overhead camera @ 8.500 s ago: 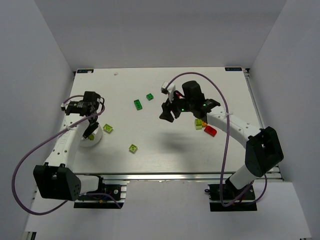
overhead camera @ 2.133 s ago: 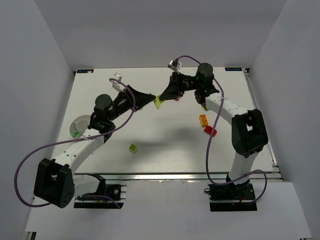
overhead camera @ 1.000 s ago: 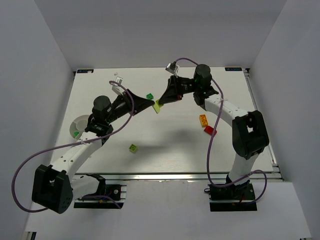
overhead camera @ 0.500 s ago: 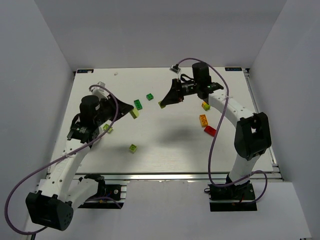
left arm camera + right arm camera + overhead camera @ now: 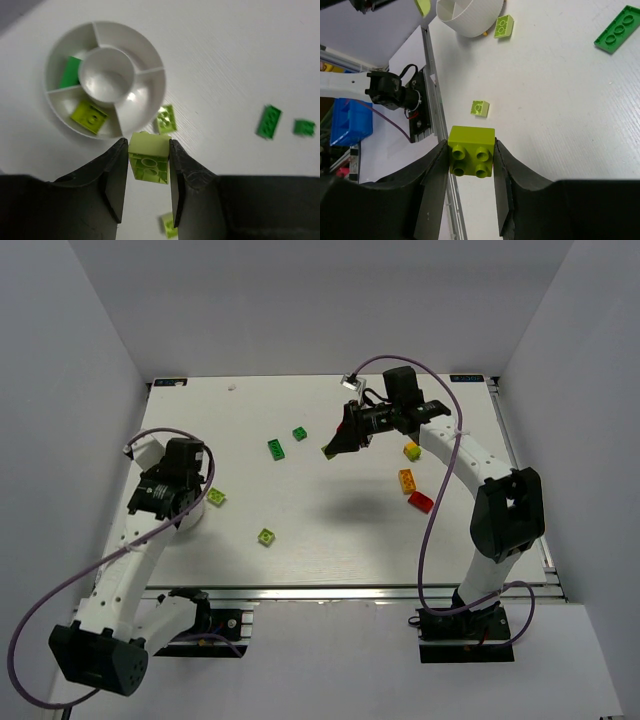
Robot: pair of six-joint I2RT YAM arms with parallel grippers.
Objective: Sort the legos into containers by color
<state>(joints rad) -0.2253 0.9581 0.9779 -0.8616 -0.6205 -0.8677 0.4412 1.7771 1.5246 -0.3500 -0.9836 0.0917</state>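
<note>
Table (image 5: pixel 330 540): white and flat, with both arm bases at your near edge.

Left arm (image 5: pixel 125 560): runs up the left side, and its wrist hangs over the dish. Right arm (image 5: pixel 470 465): reaches across toward the far middle of the table.

White dish (image 5: pixel 132 42): you will find it near the table's left edge, directly below the left wrist camera. It is round, with a central cup ringed by outer compartments. In the wrist view, one outer compartment holds a dark green brick (image 5: pixel 70 72). The compartment next to it holds a lime flat brick (image 5: pixel 89 114).

Left gripper (image 5: pixel 148 150): your fingers are pinched on a pale lime brick (image 5: pixel 149 162), which is held in the air with its hollow underside toward the camera. In the wrist view it lines up with the dish's rim. You cannot tell from that view how high above the rim it sits.

Right gripper (image 5: pixel 470 155): the fingers are clamped on a lime two-by-two brick (image 5: pixel 471 151), studs toward the camera. It is lifted off the table around the far middle.

Loose bricks on the table:
- A dark green plate (image 5: pixel 277 449) and a small dark green square (image 5: pixel 299 433) lie near each other, to the left of the right gripper.
- A lime square brick (image 5: pixel 216 497) lies just beside the dish, on its right.
- A small lime brick (image 5: pixel 266 536) lies further toward the near middle, well apart from the dish.
- A yellow brick (image 5: pixel 411 450), an orange brick (image 5: pixel 406 480) and a red brick (image 5: pixel 420 502) form a loose line on the right side. Yellow is farthest from you, and orange and red lie close together.
</note>
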